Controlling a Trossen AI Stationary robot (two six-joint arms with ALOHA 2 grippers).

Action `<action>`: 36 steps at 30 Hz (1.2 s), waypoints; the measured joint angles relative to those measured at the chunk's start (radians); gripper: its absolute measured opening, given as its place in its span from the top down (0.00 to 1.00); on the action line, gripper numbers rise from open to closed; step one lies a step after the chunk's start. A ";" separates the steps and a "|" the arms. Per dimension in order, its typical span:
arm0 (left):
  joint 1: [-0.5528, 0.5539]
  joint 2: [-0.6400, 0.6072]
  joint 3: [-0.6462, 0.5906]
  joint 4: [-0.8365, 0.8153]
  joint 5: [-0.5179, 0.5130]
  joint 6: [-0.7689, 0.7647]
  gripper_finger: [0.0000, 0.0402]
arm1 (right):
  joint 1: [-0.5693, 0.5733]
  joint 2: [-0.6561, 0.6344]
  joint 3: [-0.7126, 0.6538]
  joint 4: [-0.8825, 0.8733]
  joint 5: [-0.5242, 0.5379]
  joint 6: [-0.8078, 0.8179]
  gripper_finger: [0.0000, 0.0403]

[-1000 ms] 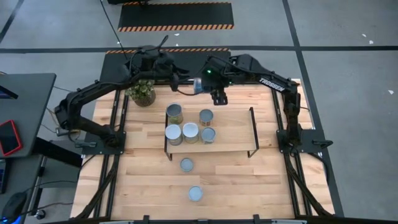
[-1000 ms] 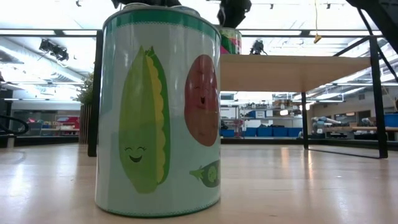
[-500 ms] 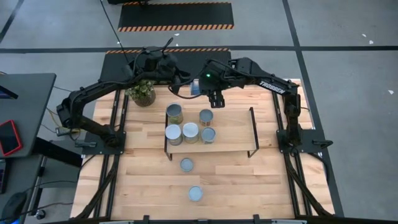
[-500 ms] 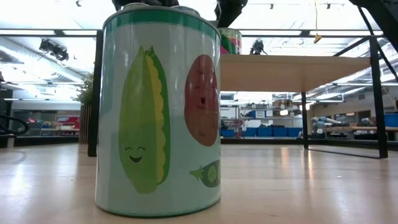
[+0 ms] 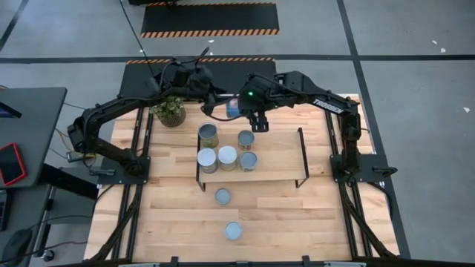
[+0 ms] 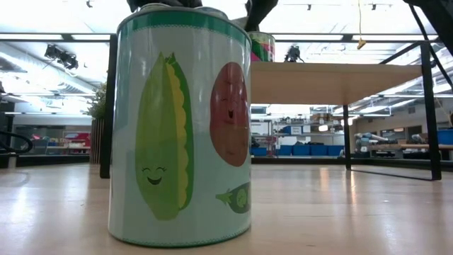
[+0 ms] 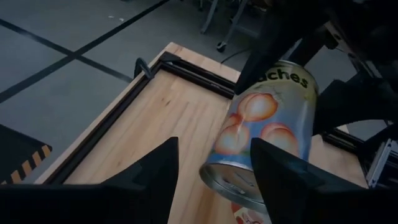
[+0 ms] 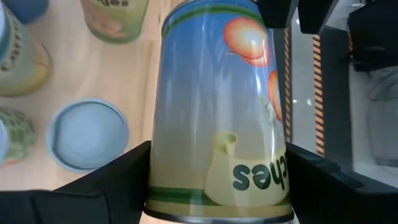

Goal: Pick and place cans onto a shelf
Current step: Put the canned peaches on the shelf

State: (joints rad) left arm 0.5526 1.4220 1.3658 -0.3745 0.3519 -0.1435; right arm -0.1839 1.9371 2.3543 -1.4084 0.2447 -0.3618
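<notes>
Peach can: blue and cream label with orange fruit, lettering ending "ches" legible in both wrist views; held in the air above the table's far edge, at about 12 o'clock from the shelf, lying sideways between the two arms. Clamped near its lettered end between the fingers of the right gripper, one finger on each side. Left gripper just beside the can's other end, fingers about half open, one finger overlapping the can's rim; contact not discernible.

Five more cans upright on the shelf's left half; two more on the bare table at 6 o'clock from the shelf. Potted plant at 10 o'clock from the shelf.

High view: only view showing both arms and the whole layout; label unreadable there. Low view: filled by a near can with smiling pea-pod and tomato drawings, no writing; shelf board seen edge-on behind it.
</notes>
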 joint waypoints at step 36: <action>-0.003 -0.079 -0.002 -0.107 0.052 0.107 0.49 | -0.096 -0.007 0.002 0.084 -0.382 0.240 0.18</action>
State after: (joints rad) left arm 0.5500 1.3426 1.3637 -0.4810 0.4036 -0.0363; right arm -0.2797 1.9300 2.3567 -1.3247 -0.1370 -0.1223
